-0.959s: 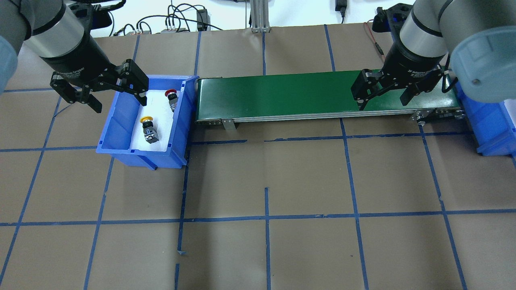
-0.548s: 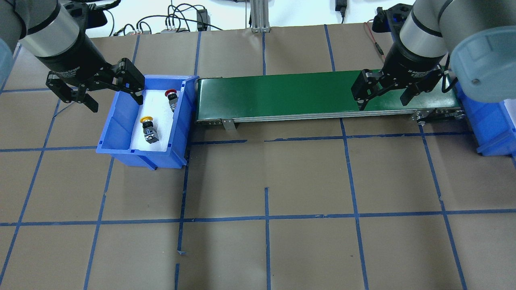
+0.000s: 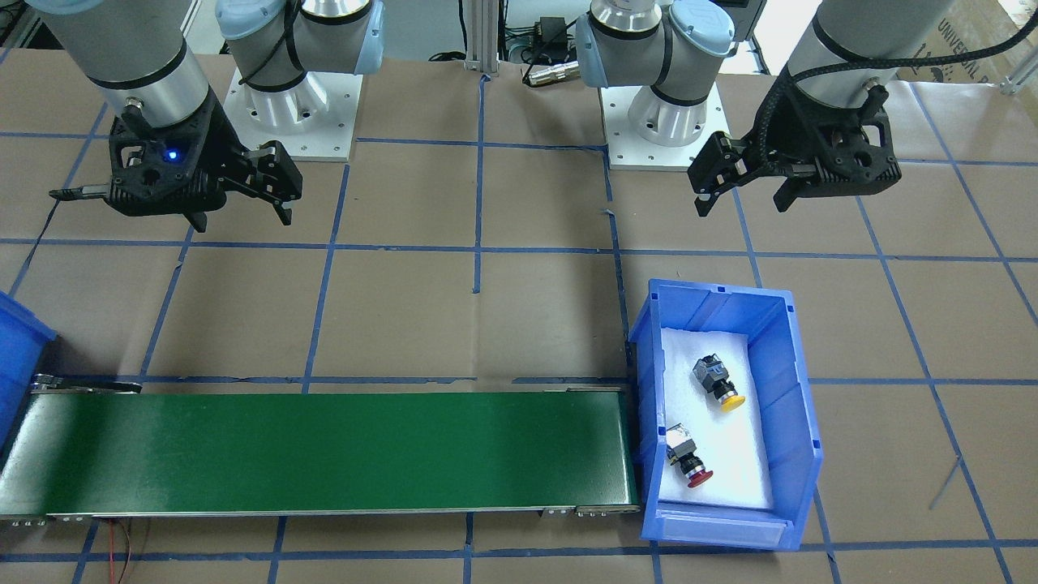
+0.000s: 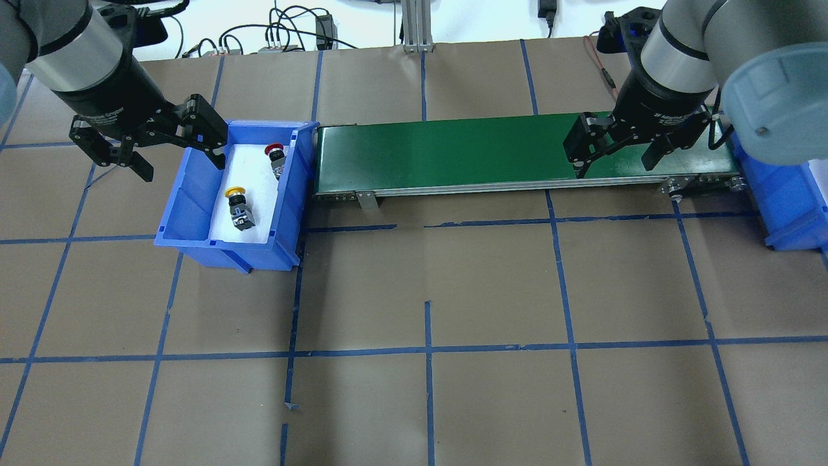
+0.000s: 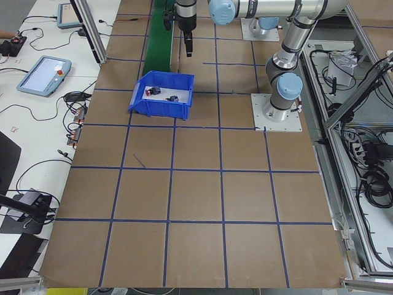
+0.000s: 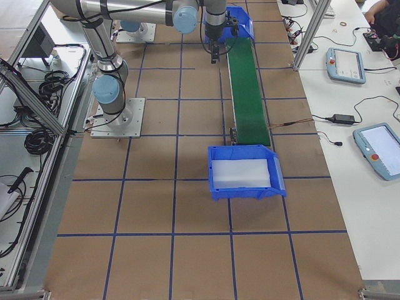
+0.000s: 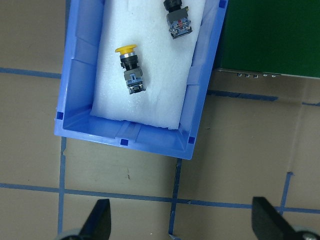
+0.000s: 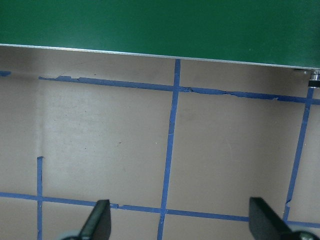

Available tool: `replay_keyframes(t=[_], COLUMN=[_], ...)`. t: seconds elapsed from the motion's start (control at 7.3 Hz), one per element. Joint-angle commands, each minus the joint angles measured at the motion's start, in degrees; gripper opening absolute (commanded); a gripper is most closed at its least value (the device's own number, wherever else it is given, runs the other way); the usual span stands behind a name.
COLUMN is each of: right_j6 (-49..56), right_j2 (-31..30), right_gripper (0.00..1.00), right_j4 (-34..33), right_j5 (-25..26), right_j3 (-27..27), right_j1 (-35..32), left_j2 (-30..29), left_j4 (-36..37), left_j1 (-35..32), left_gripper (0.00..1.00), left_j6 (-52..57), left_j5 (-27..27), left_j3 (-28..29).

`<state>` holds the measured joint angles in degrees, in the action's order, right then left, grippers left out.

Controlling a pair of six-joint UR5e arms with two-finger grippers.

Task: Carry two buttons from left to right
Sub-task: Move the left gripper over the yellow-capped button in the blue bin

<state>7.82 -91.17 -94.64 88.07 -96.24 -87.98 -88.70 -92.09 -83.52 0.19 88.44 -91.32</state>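
A green conveyor belt (image 4: pixel 453 154) lies between the left blue bin (image 4: pixel 223 254) and right blue bin (image 4: pixel 786 207) on the taped table (image 4: pixel 491 285).

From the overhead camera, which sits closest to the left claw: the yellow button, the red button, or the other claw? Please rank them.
1. Yellow button, in the blue bin beside the left gripper.
2. Red button, same bin, belt side.
3. Right gripper, far off, by the belt's other end.
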Motion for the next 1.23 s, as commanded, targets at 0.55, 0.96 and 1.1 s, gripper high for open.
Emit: replay_keyframes(t=[0.55,0.96,1.1], right_j6=[0.0,0.09,0.0], right_j2=[0.12,0.03,0.03], right_gripper=[0.96,0.96,0.96], right_j4=[-0.02,-0.37,-0.46], right_j5=[-0.09,-0.09,-0.09], right_j3=[0.0,-0.96,-1.14], right_j1=[0.0,0.09,0.09], left_j2=[-17.44,-18.87,-18.96], left_j4=[17.7,28.09,28.1], left_j1=[8.2,6.44,6.35], left_gripper=[1.0,0.99,1.0], left_j6=[-5.59,-19.35,-19.44], left_j5=[-6.35,-5.39,-3.29], left_j3=[-1.05,-10.24,-11.41])
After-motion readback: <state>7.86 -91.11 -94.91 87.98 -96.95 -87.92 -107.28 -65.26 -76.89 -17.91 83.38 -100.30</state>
